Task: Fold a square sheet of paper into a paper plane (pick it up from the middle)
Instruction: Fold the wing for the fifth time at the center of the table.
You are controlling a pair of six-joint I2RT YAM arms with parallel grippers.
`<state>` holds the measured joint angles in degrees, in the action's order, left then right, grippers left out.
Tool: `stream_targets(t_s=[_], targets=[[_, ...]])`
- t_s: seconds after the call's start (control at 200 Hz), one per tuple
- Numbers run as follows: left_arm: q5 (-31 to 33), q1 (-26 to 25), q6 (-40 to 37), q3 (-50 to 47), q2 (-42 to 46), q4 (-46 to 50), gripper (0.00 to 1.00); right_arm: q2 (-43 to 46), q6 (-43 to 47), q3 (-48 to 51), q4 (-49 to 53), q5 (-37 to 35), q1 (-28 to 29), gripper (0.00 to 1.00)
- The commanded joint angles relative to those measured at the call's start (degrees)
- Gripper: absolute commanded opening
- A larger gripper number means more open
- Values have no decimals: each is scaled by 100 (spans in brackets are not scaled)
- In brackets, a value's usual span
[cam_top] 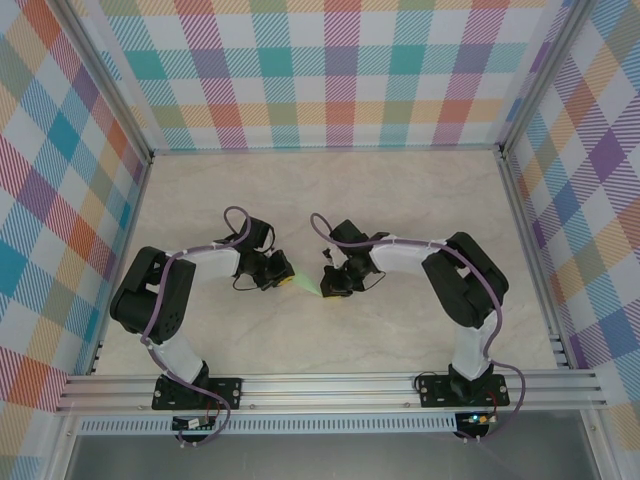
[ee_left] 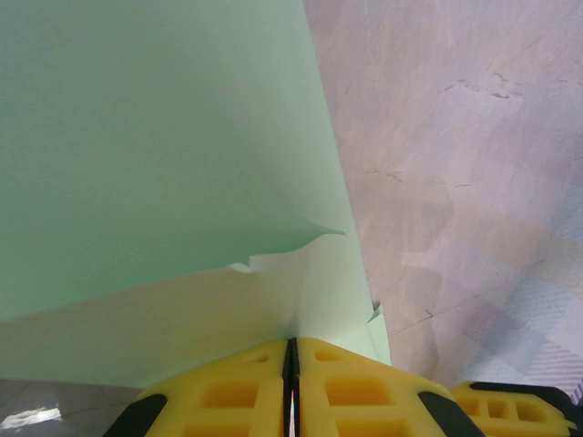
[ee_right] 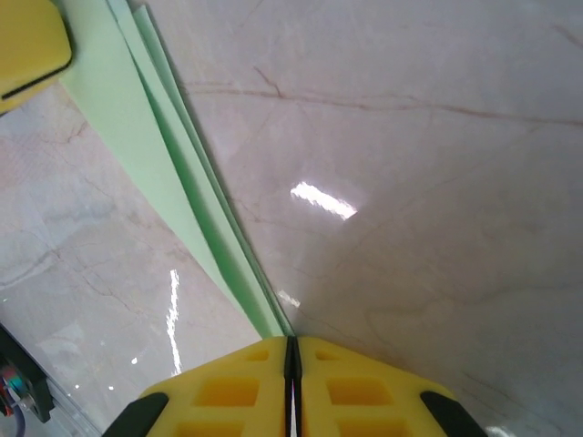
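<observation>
The pale mint-green sheet of paper (cam_top: pixel 305 285) is folded into several layers, a narrow paper plane shape spanning the gap between my two grippers at the table's middle. My left gripper (cam_top: pixel 285 279) is shut on one end of it. In the left wrist view the paper (ee_left: pixel 164 155) spreads up and left from the closed yellow jaws (ee_left: pixel 291 344), with a paler lower flap. My right gripper (cam_top: pixel 328 286) is almost shut at the other end. The right wrist view has the layers (ee_right: pixel 173 182) edge-on, running from the almost closed jaws (ee_right: pixel 291 341) to the left gripper's yellow finger (ee_right: pixel 27 41).
The marble tabletop (cam_top: pixel 400 200) lies under both arms. Checkered walls (cam_top: pixel 330 70) close off the back and both sides. An aluminium rail (cam_top: pixel 330 385) carrying the arm bases runs along the near edge.
</observation>
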<state>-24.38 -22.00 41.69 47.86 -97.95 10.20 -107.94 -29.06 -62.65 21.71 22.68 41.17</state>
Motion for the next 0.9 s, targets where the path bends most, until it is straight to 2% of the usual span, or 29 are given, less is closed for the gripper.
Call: stream_targets(t_s=[0.0, 0.36, 0.55, 0.78, 0.895], targets=[[610, -24, -136, -24, -242, 387, 11, 485, 134, -20, -20, 228, -7, 12], [579, -50, -151, 48, -250, 465, 11, -487, 108, -1125, -88, 416, 240, 12], [548, -59, -154, 75, -212, 424, 10, -738, 154, -1104, -147, 554, 243, 12], [479, -68, -346, 158, -179, 419, 12, -968, 125, -1039, 16, -24, 207, 11], [246, -59, -906, 301, -125, 397, 13, -1001, 118, -900, 46, -155, 190, 11]])
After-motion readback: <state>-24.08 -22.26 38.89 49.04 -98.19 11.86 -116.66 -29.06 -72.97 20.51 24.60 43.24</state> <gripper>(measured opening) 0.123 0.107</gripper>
